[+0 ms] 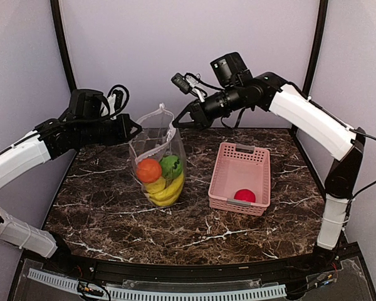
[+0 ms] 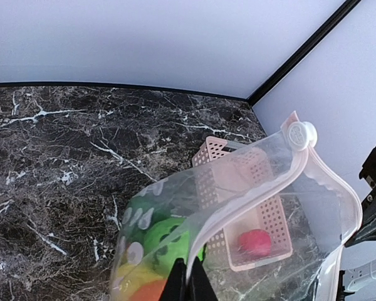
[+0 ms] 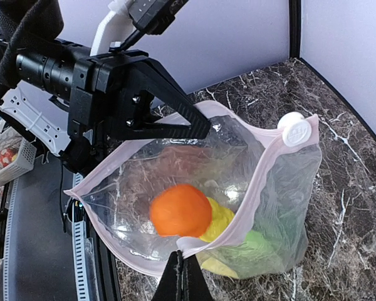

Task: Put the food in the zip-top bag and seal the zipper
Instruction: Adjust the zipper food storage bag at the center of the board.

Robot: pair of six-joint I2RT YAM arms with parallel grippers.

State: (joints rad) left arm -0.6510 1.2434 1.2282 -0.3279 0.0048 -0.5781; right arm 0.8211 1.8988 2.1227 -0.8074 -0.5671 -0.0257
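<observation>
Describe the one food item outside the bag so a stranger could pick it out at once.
On the dark marble table, look right of the upright zip-top bag to the pink lattice basket. At its near end lies a small red-pink ball. It is the only thing in the basket and the only red piece; the other food sits inside the bag.
</observation>
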